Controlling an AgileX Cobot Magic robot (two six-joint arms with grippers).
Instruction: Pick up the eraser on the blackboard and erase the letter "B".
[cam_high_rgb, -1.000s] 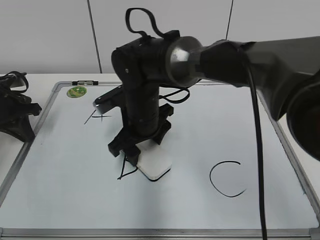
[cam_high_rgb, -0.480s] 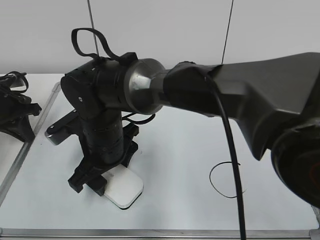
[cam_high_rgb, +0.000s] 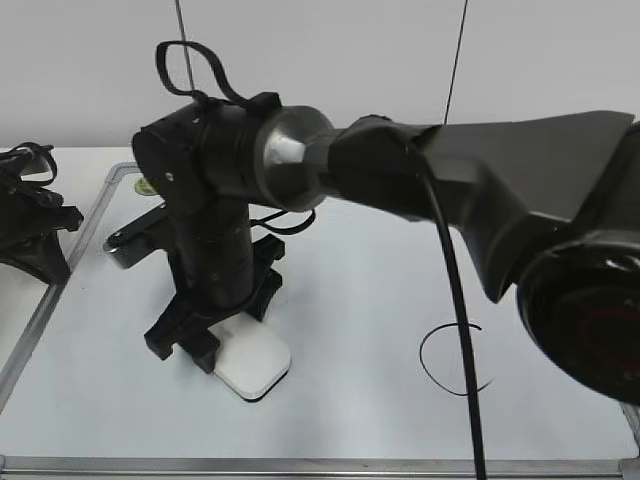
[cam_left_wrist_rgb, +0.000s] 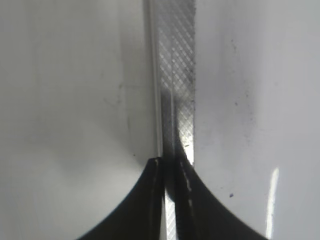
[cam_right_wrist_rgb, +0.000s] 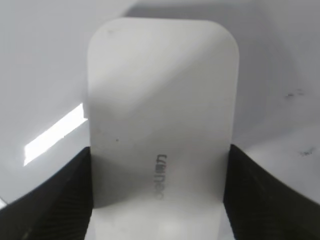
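Across the tabletop lies the blackboard (cam_high_rgb: 400, 270), a white dry-erase surface with a silver frame showing along the near and left edges. The right arm (cam_high_rgb: 480, 190) reaches over it from the right of the exterior view, across the middle to the board's left half, wrist pointing straight down. The right gripper (cam_high_rgb: 225, 335) is clamped on the eraser (cam_high_rgb: 255, 368): in the right wrist view both black fingers (cam_right_wrist_rgb: 55, 200) press against the long sides of the white block (cam_right_wrist_rgb: 160, 130), grey lettering visible on its top. The eraser sits flat on the board near the front-left, its dark underside touching the surface. A black hand-drawn "C" (cam_high_rgb: 452, 358) is on the board to the right, well apart from the eraser. The letter "B" cannot be made out; the arm covers that area. A small green magnet (cam_high_rgb: 147, 184) peeks out behind the wrist near the top-left corner. The left gripper (cam_high_rgb: 30, 235) rests off the board at far left; in the left wrist view its fingers (cam_left_wrist_rgb: 150, 200) are closed together over the frame strip.
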